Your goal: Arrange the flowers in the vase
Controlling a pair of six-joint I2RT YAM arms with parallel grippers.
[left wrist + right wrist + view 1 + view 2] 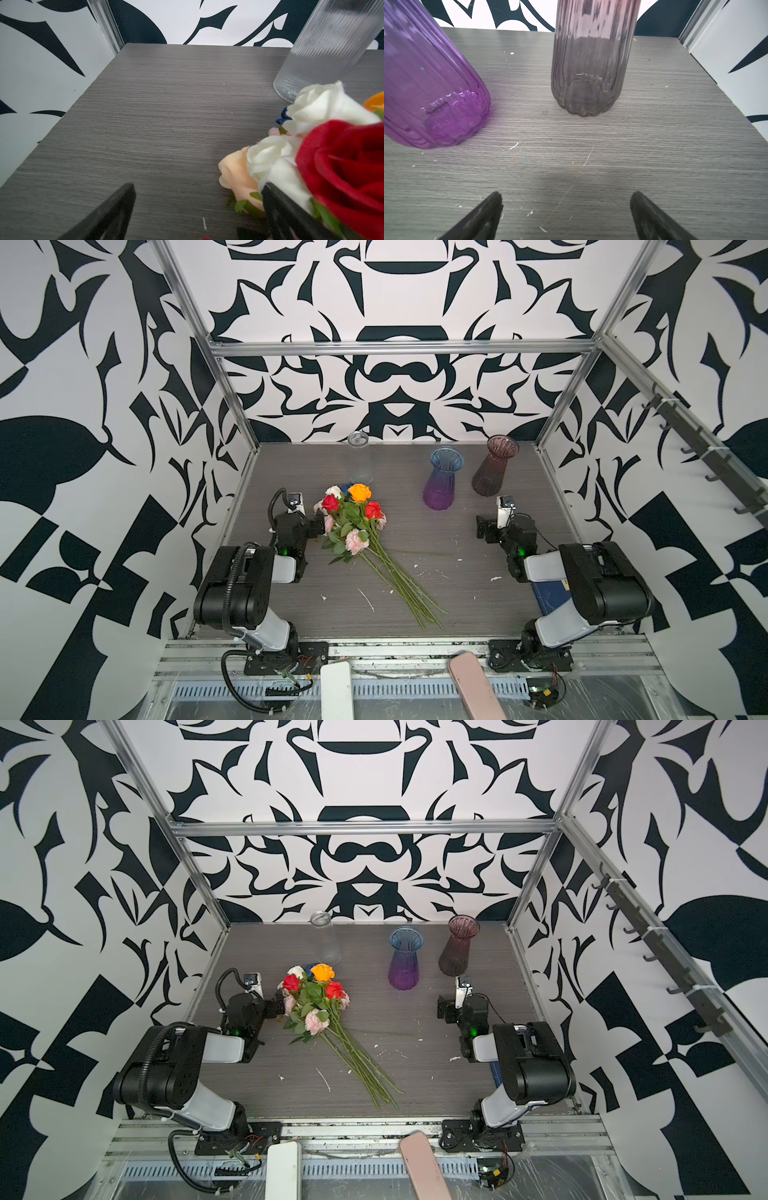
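Note:
The flowers lie in one bunch on the grey table, left of centre: red, orange, white, pink and peach blooms, with the green stems fanning toward the front. Three vases stand upright at the back: a clear ribbed vase, a blue-to-purple vase and a smoky pink vase. My left gripper is open beside the blooms; one finger rests against the white rose and the peach rose. My right gripper is open over bare table, short of the purple vase and the pink vase.
White scraps dot the tabletop. A white slab and a pink slab lie on the front rail. A blue board sits under the right arm. Patterned walls and aluminium posts close in three sides.

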